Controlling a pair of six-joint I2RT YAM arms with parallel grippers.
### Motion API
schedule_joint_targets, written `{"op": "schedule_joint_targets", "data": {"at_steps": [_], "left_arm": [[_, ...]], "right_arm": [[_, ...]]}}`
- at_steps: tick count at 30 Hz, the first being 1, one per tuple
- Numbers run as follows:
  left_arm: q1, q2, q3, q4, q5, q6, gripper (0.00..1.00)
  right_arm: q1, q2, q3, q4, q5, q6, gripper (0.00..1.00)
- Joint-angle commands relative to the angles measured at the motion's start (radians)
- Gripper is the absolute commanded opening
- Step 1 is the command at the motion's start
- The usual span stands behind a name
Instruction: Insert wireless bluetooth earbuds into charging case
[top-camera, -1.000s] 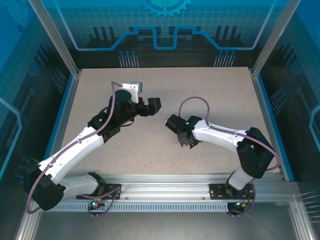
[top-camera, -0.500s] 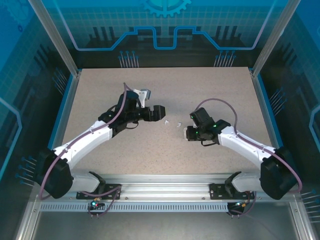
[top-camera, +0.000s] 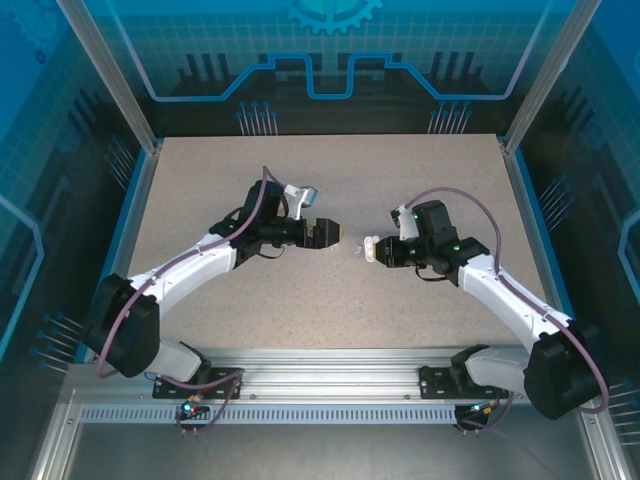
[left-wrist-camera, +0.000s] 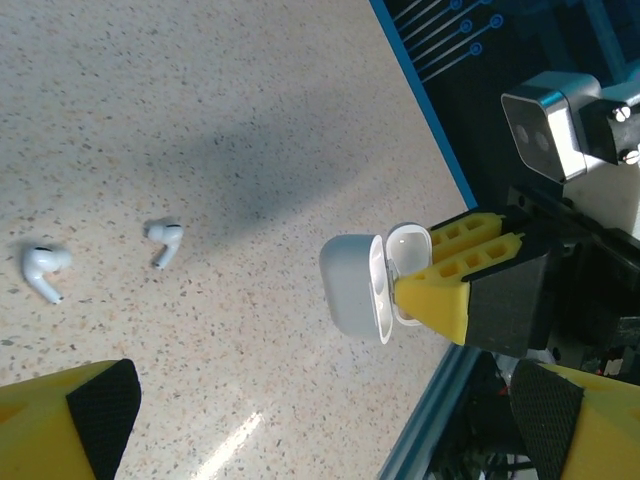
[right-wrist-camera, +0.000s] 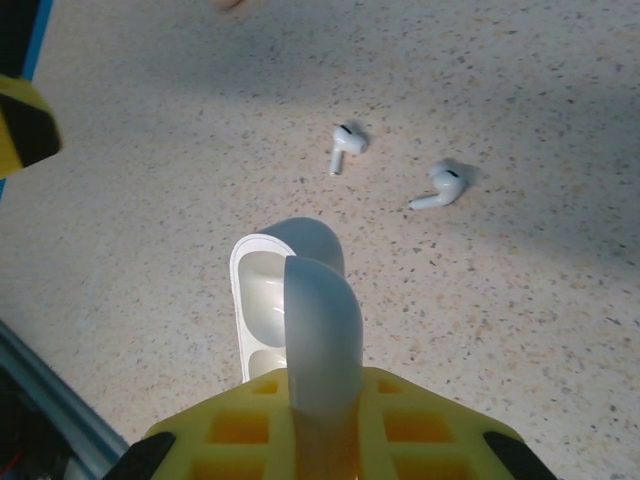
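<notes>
Two glossy white earbuds lie apart on the speckled table; the right wrist view shows them as earbuds beyond the case. My right gripper is shut on the white charging case, whose lid stands open; the cavities I can see in it are empty. In the left wrist view the charging case hangs well above the table in the yellow fingers. My left gripper is open and wide, holding nothing, close to the earbuds. From above, left gripper and right gripper face each other mid-table.
The speckled table is fenced by blue edge rails on both sides and an aluminium rail at the near edge. Transparent walls surround the cell.
Both arms have swung toward the table's middle. The left gripper moved right and nearer the earbuds; the right gripper carried the case up beside them, uncovering the earbuds.
</notes>
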Motion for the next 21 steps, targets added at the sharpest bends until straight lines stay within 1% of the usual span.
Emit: {"op": "schedule_joint_targets", "data": {"at_steps": [1,3,7,10,12,14,17,21], "left_arm": [[0.008,0.023,0.029,0.017,0.101,0.007,0.99],[0.008,0.031,0.042,-0.005,0.135,0.053,0.99],[0.012,0.062,0.080,-0.081,0.221,0.187,0.99],[0.024,0.082,0.105,-0.109,0.280,0.249,0.99],[0.036,0.097,0.122,-0.126,0.301,0.278,0.99],[0.050,0.117,0.134,-0.126,0.305,0.281,0.99],[0.063,0.147,0.130,-0.074,0.328,0.251,0.99],[0.065,0.188,0.135,-0.018,0.394,0.226,0.99]], "right_arm": [[-0.029,-0.008,0.016,0.036,-0.126,-0.051,0.15],[-0.038,0.004,0.024,0.036,-0.170,-0.066,0.15],[-0.047,0.026,0.037,0.033,-0.248,-0.097,0.14],[-0.058,0.030,0.035,0.036,-0.285,-0.107,0.14],[-0.069,0.029,0.032,0.041,-0.304,-0.106,0.14],[-0.083,0.031,0.024,0.055,-0.326,-0.097,0.15],[-0.098,0.035,0.011,0.088,-0.362,-0.079,0.15],[-0.106,0.038,-0.003,0.127,-0.411,-0.056,0.15]]}}
